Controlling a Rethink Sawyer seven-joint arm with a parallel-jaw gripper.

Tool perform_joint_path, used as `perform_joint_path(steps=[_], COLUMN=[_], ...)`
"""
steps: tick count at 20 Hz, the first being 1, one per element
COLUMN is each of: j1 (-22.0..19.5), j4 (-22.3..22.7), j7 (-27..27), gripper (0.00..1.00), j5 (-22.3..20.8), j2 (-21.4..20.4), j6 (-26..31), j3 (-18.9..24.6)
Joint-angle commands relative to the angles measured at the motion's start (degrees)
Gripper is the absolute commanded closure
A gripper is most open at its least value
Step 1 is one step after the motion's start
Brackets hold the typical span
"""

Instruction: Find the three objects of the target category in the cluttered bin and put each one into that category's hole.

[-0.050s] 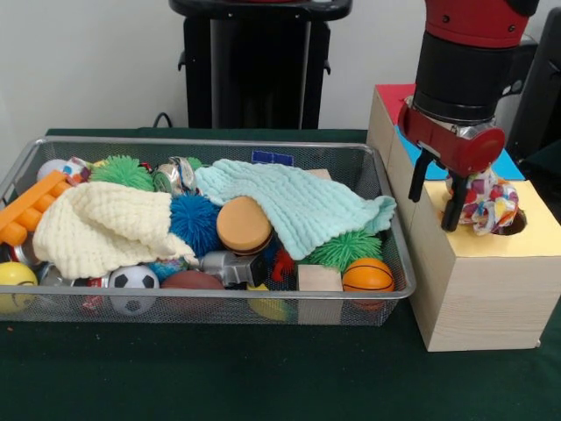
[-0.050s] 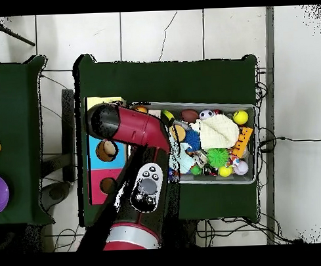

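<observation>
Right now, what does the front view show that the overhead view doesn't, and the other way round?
Only the front view shows the gripper with a multicoloured patterned cloth at the hole in the yellow top of the wooden box.

Only the overhead view shows the blue section's hole and the red section's hole.

Both show the wire bin, the cream cloth and the soccer ball.
</observation>
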Motion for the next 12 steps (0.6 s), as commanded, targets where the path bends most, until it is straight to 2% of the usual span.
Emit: perform_joint_path(steps=[1,12], j1=[1.7,1.3], j4=[3.2,0.1], j7=[4.9,6.8], gripper=[0.00,0.00], j5=[-4.5,-4.3], j2=[0.7,2.0], j6=[4.5,3.2], j3=[0.1,0.3])
